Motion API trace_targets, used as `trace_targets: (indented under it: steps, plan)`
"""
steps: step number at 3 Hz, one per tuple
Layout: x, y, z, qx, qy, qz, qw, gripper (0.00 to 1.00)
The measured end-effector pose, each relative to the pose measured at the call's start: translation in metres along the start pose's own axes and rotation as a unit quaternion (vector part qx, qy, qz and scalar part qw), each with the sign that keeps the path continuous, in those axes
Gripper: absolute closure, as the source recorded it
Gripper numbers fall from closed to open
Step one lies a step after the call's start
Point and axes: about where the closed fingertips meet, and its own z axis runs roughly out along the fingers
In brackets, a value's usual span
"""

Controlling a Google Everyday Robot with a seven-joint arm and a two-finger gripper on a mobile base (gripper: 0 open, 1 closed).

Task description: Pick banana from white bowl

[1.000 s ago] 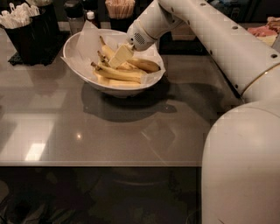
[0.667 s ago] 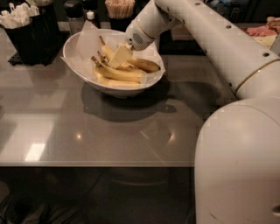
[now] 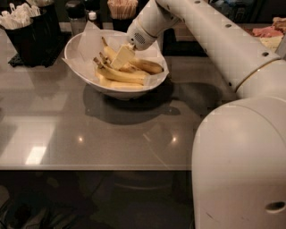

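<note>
The white bowl (image 3: 85, 67) stands on the grey table at the back left, lined with white paper. Several yellow bananas lie in it. The banana (image 3: 127, 76), long and gently curved with a dark stem tip at its left end, lies across the front of the pile. A shorter, browner one (image 3: 149, 66) lies at the right. My gripper (image 3: 121, 57) reaches down into the bowl from the upper right and sits on top of the pile, just above the long banana, hiding the bananas under it.
A black caddy (image 3: 33, 31) with white utensils stands left of the bowl. A shaker (image 3: 75, 13) and a holder of sticks (image 3: 122, 8) stand behind it. My white arm and body (image 3: 241, 165) fill the right side. The table's front edge (image 3: 89, 168) runs across.
The gripper has stayed over the bananas in the bowl, shifted only slightly left. My body takes up a little more of the right side of the view.
</note>
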Motion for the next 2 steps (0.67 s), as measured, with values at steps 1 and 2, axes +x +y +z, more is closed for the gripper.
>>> trace_targets:
  steps: [1,2]
  plan:
    - [0.0003,-0.0001,-0.0006,-0.001,0.003,-0.001,1.0000,0.61]
    - [-0.0001,-0.0002,-0.0015,-0.001,0.003,-0.001,1.0000,0.85]
